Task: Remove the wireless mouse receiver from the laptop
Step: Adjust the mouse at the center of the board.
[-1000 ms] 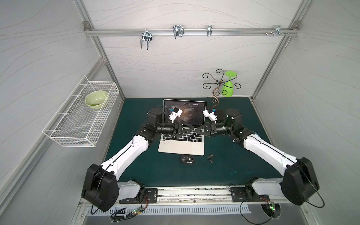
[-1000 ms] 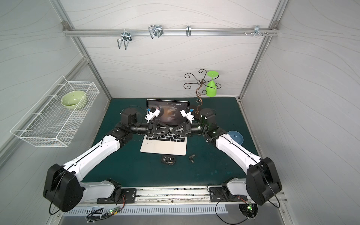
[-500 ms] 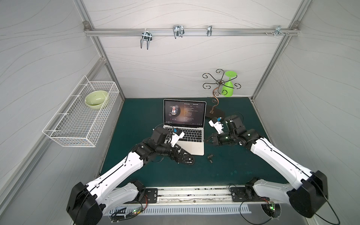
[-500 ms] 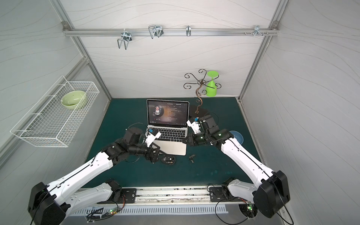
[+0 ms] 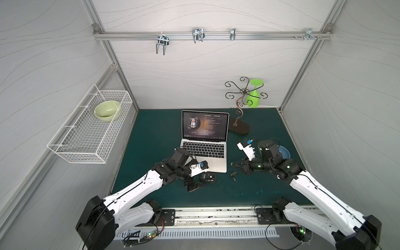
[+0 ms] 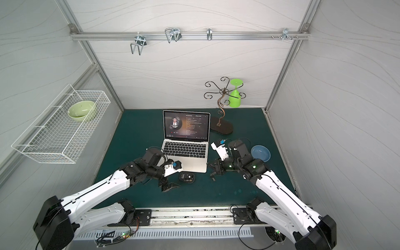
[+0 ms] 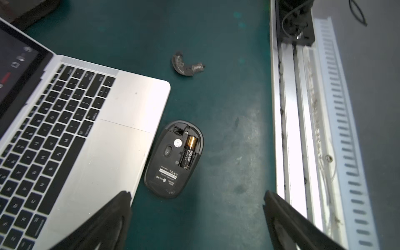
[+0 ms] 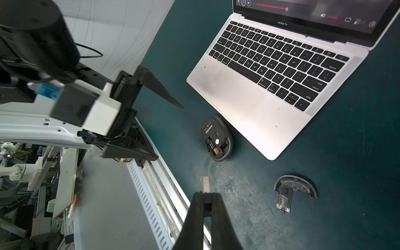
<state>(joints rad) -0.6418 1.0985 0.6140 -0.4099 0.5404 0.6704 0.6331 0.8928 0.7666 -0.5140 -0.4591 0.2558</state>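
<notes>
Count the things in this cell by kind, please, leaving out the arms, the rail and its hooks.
Bowls: 2, green bowl and blue bowl
Laptop: 1
Mouse: 1
Mouse cover: 1
Receiver: 1
Goblet: 1
Stand: 1
Basket: 1
Total: 9

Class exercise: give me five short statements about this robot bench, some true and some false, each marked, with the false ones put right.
1. The right gripper is shut on the small receiver. True.
2. The mouse lies underside up, its battery showing. True.
3. The left gripper is clamped on the mouse. False: its jaws stand wide open and hold nothing; the mouse lies on the mat.
4. The laptop is closed. False: its lid is up and the screen is lit.
5. The green bowl sits on the mat. False: it is in the wire basket on the wall.
</notes>
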